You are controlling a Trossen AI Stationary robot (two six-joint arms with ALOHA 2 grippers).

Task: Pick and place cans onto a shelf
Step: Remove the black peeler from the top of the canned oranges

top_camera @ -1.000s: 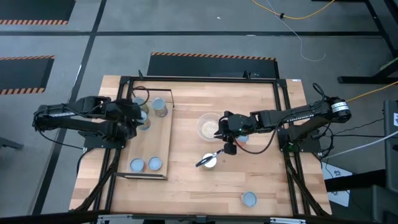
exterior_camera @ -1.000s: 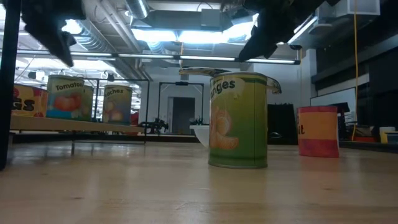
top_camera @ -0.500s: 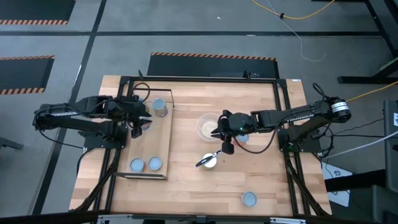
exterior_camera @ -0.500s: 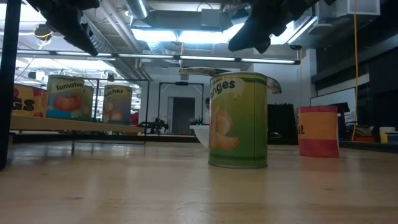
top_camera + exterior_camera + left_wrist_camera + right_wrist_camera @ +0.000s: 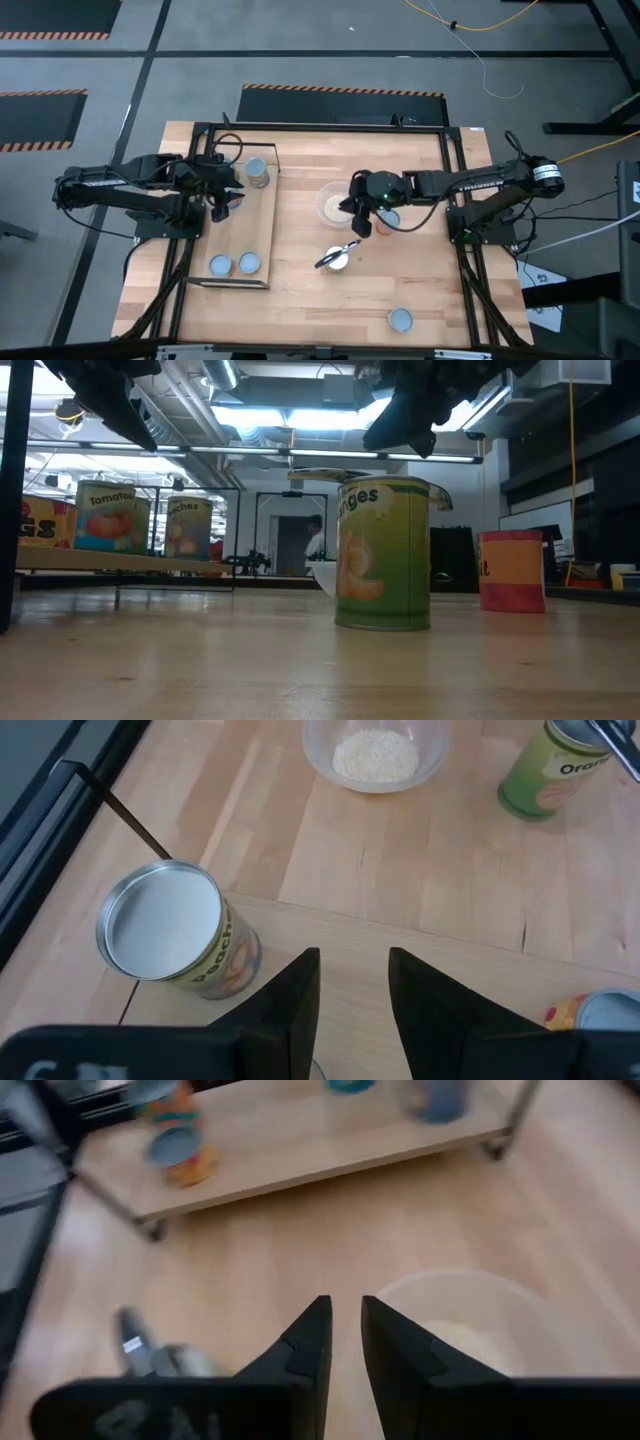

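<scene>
The right claw [image 5: 361,222], nearly clenched and empty, is swinging back over the bowl [image 5: 335,203] (away from the red can [image 5: 389,219]); left claw [image 5: 222,200], released, is waiting above the shelf [image 5: 262,225].

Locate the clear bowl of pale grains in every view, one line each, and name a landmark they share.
High view: bowl at table centre, beside the right gripper.
Low view: only a pale sliver left of the green Oranges can.
Left wrist view: far off, top.
Right wrist view: just ahead.
Shared landmark: that Oranges can, though blurred in the right wrist view.
</scene>
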